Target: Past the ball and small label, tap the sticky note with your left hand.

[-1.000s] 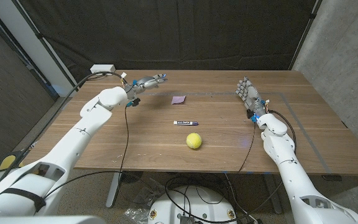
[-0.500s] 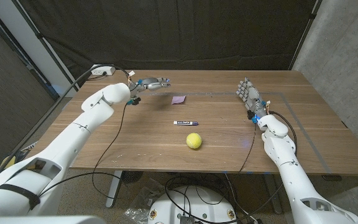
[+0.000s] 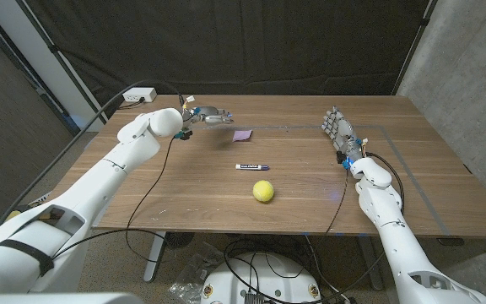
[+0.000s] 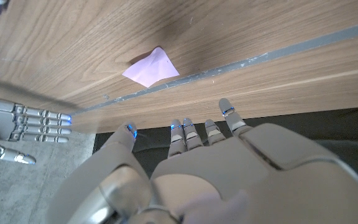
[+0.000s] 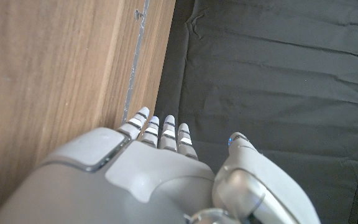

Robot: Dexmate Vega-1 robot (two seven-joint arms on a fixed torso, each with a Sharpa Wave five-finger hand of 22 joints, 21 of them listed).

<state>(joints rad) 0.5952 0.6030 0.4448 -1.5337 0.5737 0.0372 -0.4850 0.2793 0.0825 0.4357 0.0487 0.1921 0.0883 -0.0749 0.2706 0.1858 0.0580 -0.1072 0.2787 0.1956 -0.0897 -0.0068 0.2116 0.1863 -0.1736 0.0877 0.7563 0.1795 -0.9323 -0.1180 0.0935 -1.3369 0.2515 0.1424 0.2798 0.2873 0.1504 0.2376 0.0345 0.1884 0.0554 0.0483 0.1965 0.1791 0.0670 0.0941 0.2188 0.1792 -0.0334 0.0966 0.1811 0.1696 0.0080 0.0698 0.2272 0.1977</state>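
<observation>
Grey and silver, the left hand [image 3: 206, 113] hung above the table [image 3: 184, 190] in the upper left-centre of the head view, fingers stretched out toward frame right, apart and holding nothing. Its wrist picture showed the fingertips [image 4: 183, 124] spread over the wood, clear of the sticky note [image 4: 151, 67]. That small purple sticky note [image 3: 242, 134] lay flat just right of and below the hand in the head view, close to a thin taped line [image 3: 289, 127] running across the far part of the table. Lower in the frame, near the centre, sat the small label [image 3: 252, 167], a short white strip with dark ends, and below it the yellow-green ball [image 3: 263, 191], each apart from the other. At centre right, the right hand [image 3: 337, 130] stood upright on its edge, fingers straight and slightly apart, empty, above the wood. A white power strip [image 3: 139, 95] rested at the table's far left corner.
</observation>
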